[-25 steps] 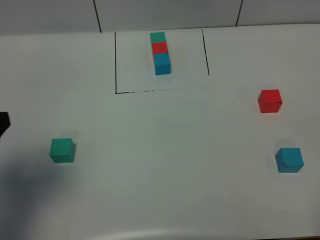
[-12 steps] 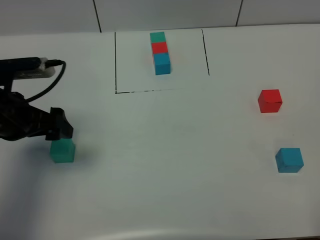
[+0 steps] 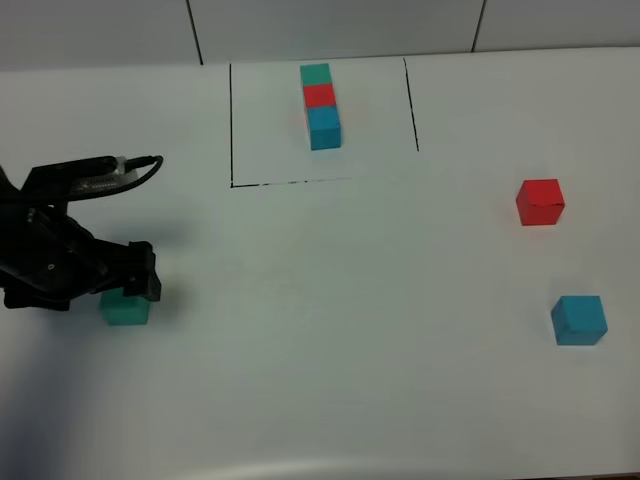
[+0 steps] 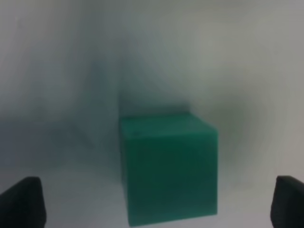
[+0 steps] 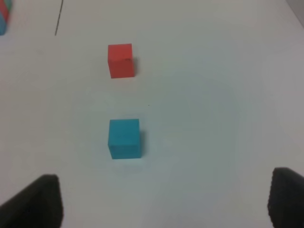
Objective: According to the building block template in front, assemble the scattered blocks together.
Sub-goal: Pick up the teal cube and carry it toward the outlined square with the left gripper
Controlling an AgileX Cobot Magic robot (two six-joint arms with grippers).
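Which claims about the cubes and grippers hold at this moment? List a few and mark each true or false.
1. The left gripper is open at the green cube, not clamped on it. True.
2. The loose red cube touches the loose blue cube. False: they lie apart on the table.
3. The framed row runs green, red, blue, from far to near. True.
4. The right gripper holds the blue cube. False: it is open and empty, and the cube rests on the table ahead of it.
5. The loose green cube lies inside the black lines. False: it lies well outside them, to the near left.
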